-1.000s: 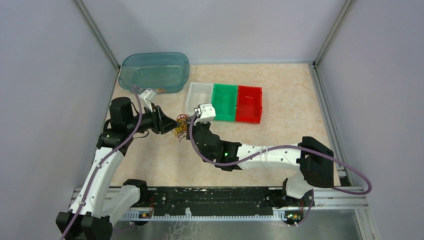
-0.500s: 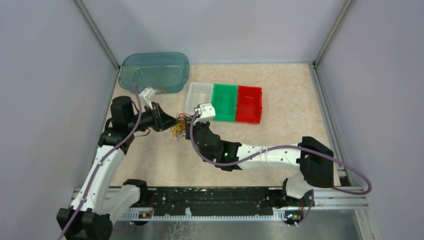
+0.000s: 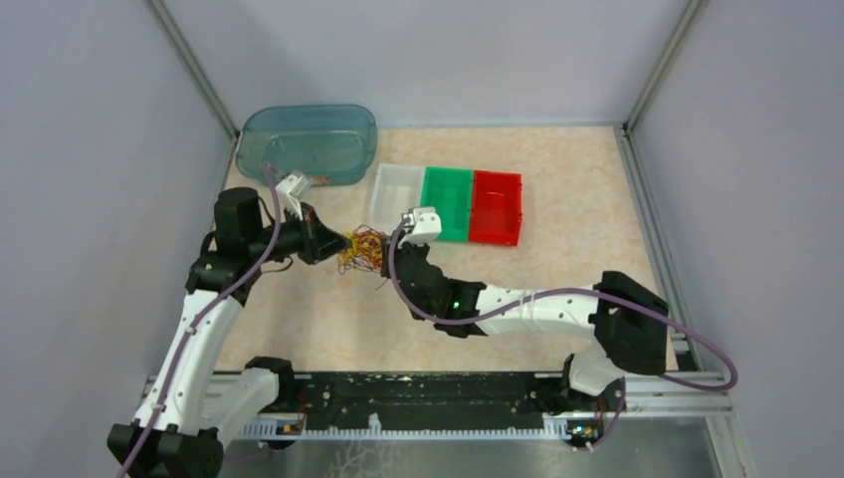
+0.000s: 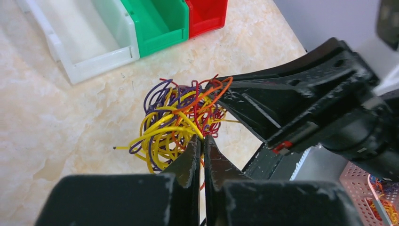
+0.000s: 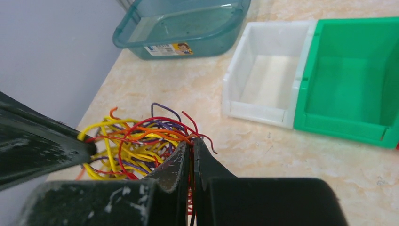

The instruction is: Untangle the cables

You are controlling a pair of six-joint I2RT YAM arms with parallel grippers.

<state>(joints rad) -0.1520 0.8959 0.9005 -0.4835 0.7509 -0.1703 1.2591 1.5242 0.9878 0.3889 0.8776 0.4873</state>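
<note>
Cables pinched from both sides, left-centre of table.

The left gripper is clenched on yellow strands and the right gripper is clenched on red and orange ones. The clump sits between the two tips, its longer extent running left to right across the table (loops curl every way; no single cable's heading can be told). Edges: white bin is just behind, with the green bin and red bin beside it. The teal tub is in the far left corner. The left wall is close to the left arm. Open tabletop lies to the right and toward the near edge. The tub label is too small to read.
</note>
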